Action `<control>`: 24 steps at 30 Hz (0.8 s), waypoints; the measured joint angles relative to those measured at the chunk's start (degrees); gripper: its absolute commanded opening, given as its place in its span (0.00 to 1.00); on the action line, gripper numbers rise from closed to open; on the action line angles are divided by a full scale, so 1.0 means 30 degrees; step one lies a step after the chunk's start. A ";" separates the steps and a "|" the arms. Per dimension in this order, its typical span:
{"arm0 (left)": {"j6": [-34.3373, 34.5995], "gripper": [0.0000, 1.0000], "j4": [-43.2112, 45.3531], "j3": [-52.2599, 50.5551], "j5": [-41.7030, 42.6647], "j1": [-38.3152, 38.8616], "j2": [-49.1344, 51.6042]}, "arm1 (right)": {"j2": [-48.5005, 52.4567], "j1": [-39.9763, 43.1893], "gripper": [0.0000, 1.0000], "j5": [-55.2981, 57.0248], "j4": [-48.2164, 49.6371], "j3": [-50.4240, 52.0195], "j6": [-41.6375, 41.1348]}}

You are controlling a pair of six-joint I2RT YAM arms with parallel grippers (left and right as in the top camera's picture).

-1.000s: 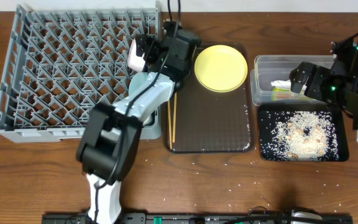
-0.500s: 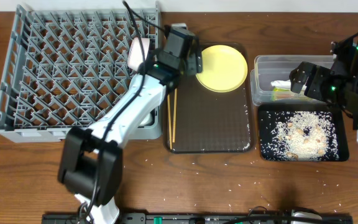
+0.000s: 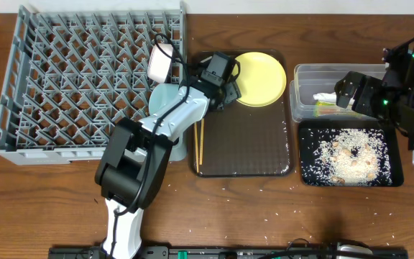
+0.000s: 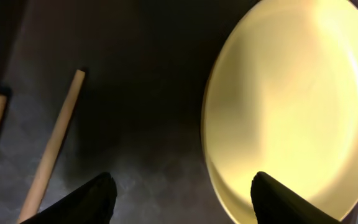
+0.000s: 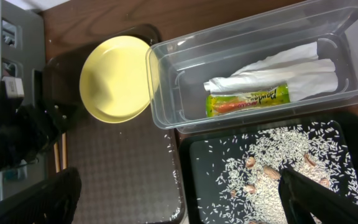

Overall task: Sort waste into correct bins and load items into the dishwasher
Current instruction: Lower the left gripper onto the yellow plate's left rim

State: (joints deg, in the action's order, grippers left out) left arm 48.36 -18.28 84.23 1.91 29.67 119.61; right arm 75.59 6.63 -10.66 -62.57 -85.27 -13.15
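Left hand (image 4: pixel 182 180): fingers apart, nothing clamped. It hangs low over the dark brown tray (image 3: pixel 243 144), and the left rim of the yellow plate (image 4: pixel 291 106) lies between the fingertips. Two chopsticks (image 4: pixel 51 143) lie on the same tray, to the left of the hand and apart from the plate.

Right hand (image 5: pixel 179 177): fingers wide apart and empty, above the two bins.

Containers:
- Clear tub (image 5: pixel 166 81): white napkin (image 5: pixel 284 65), with the green-and-yellow wrapper (image 5: pixel 247 101) just beside it.
- Black tray (image 5: pixel 185 149): rice grains with beige scraps (image 5: pixel 272 168), spread over its floor.
- Grey rack (image 3: pixel 77 79): small white cup (image 3: pixel 161 61) at its right wall. Light blue bowl (image 3: pixel 162 97) just below the cup, partly hidden by my left arm.

Views: the overhead best shows the rack, cup and bowl, plus stray grains on the desk (image 3: pixel 49 201). Only the right wrist view resolves the tub's contents.
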 measured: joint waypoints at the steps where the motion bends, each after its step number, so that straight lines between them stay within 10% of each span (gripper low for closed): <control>1: 0.0182 0.64 0.0066 0.0000 -0.0189 0.0087 0.0029 | 0.0000 0.0000 0.99 0.0000 0.0000 0.0000 0.0000; 24: 0.2958 0.27 0.1880 0.0051 -0.2812 0.1370 0.1778 | 0.0000 0.0000 0.99 0.0000 0.0000 0.0000 0.0000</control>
State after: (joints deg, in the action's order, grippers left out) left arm 57.23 -12.64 84.38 -6.52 33.78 124.95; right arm 75.59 6.63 -10.66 -62.57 -85.27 -13.15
